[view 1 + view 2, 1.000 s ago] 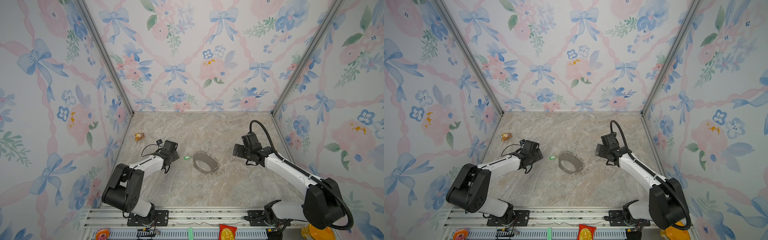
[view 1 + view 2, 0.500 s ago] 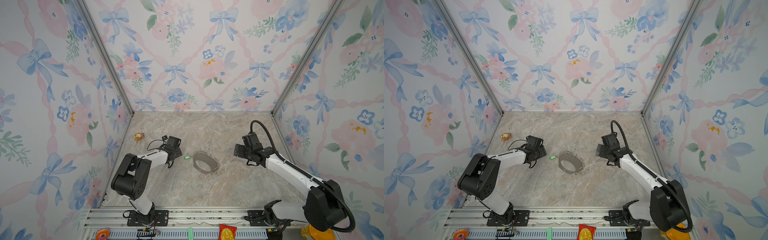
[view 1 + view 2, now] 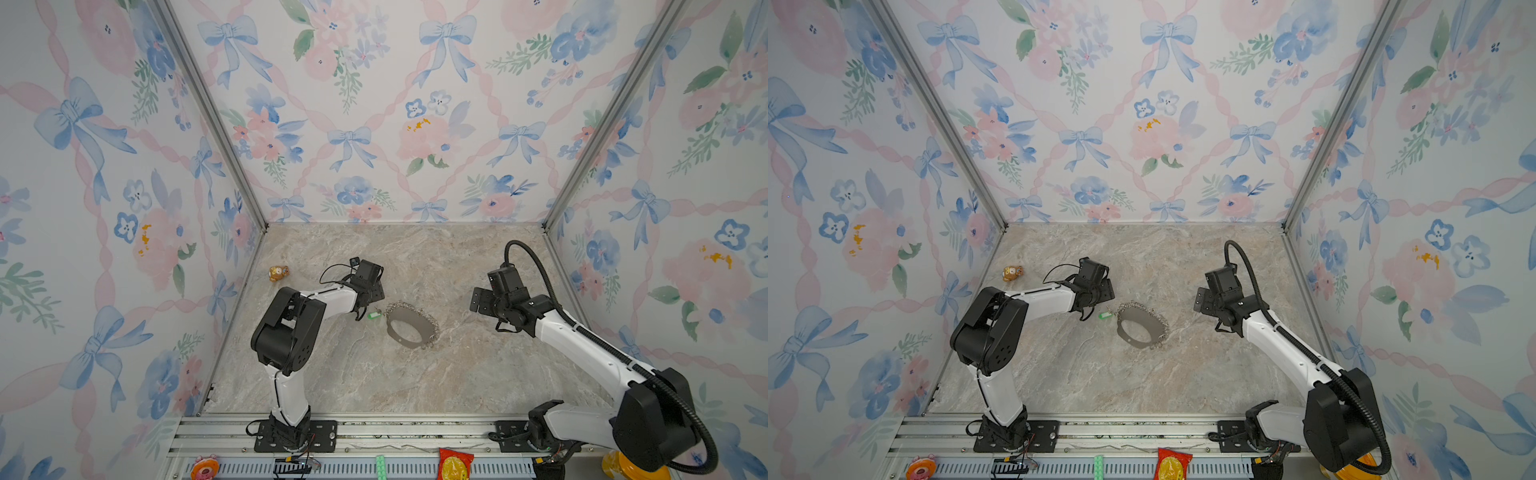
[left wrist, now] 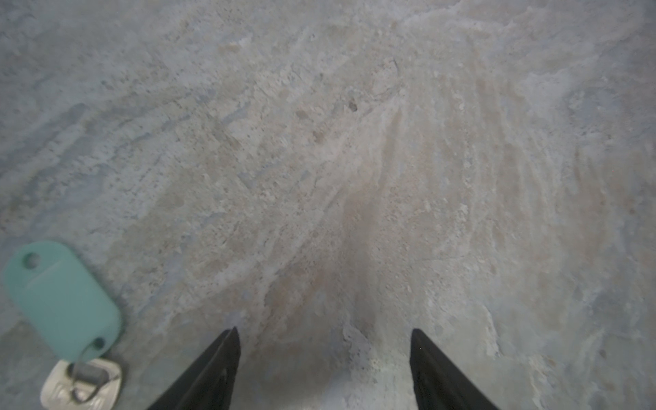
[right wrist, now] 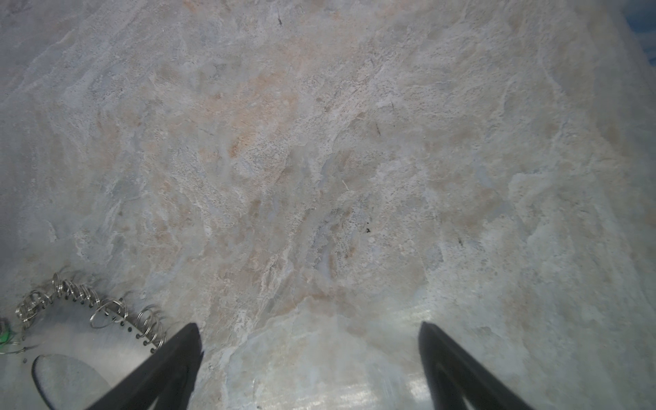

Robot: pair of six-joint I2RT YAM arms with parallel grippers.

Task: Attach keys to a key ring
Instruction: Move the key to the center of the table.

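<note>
Left pincer [image 4: 323, 333]: I am seeing its jaws spread over bare tabletop [image 3: 415, 395], with nothing between them.
Right pincer [image 5: 309, 324]: I am seeing it spread wide and carrying nothing, hovering well above the tabletop.
Key with the mint tag [image 4: 64, 298]: it is lying flat on the tabletop, with a thin wire loop joining the tag to its small silvery piece [image 4: 81, 385].
Key ring [image 5: 78, 337]: it is lying near the middle of the tabletop, its fringe of silver rings [image 5: 106, 312] showing beside one right finger.
Key against ring: in a top view the key [image 3: 374, 316] is lying just beside the ring's edge on the left arm's side. I cannot tell whether they are touching.
Deciding relation: the key is sitting off to one side of the left jaws, not in the gap, and the tag's long axis is running at a slant to the line between the fingertips.
Nearer arm: I am judging the left arm far closer to the key, with the right well apart on the ring's other side.
Next move, as I am judging it: shifting the left pincer sideways over the tag and turning it to close across the tag's narrow width.
</note>
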